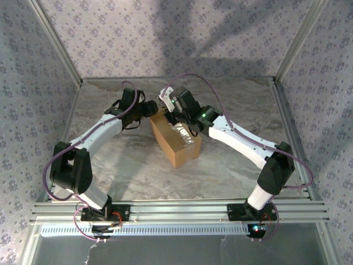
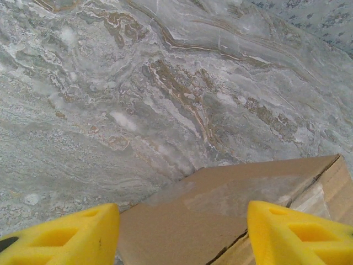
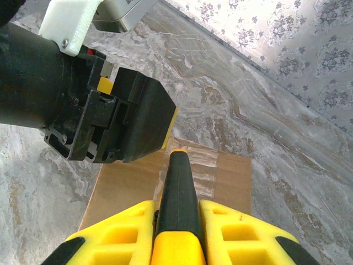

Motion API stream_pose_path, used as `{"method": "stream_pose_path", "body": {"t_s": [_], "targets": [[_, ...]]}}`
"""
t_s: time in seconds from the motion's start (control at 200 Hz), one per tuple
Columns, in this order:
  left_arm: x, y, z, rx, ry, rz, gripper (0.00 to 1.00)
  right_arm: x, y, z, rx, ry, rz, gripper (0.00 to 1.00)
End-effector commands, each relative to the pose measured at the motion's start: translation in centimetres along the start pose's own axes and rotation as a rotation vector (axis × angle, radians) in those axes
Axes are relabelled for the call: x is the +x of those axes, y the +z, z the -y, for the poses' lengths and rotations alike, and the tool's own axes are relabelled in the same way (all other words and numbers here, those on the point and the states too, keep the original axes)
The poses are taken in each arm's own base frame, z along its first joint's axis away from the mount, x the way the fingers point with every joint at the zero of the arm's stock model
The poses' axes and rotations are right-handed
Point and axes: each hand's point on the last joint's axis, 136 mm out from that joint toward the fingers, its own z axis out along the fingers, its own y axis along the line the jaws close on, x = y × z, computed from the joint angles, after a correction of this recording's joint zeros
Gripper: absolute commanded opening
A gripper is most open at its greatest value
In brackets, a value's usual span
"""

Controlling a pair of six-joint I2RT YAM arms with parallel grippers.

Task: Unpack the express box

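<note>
My right fingers (image 3: 237, 232) clamp a black cutter (image 3: 177, 193) at the tape (image 3: 205, 165) on the box (image 1: 176, 144). Left fingers (image 2: 60, 237) stand wide over its far corner. Unbraced, the box may slide, skewing the cut.

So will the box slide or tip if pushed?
Probably slides: the box lies flat on a smooth-looking table. Tipping seems unlikely, since its base looks broad for its height. Its tape looks glossy, so a grip may slip there.

express box (image 1: 176, 149) | brown cardboard, flaps closed, shiny clear tape along top | upright, askew, centre of table (image 1: 132, 165)
</note>
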Motion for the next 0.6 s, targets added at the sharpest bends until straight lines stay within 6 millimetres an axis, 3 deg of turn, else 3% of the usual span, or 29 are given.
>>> {"method": "stream_pose_path", "body": {"t_s": [0.0, 0.595], "targets": [[0.8, 0.6, 0.0, -0.01, 0.023, -0.04, 0.62, 5.0, 0.6, -1.1, -0.017, -0.061, -0.193, 0.0], [2.0, 1.0, -1.5, -0.064, 0.009, -0.066, 0.59, 3.4, -1.0, -1.1, -0.008, -0.076, -0.148, 0.0]]}}
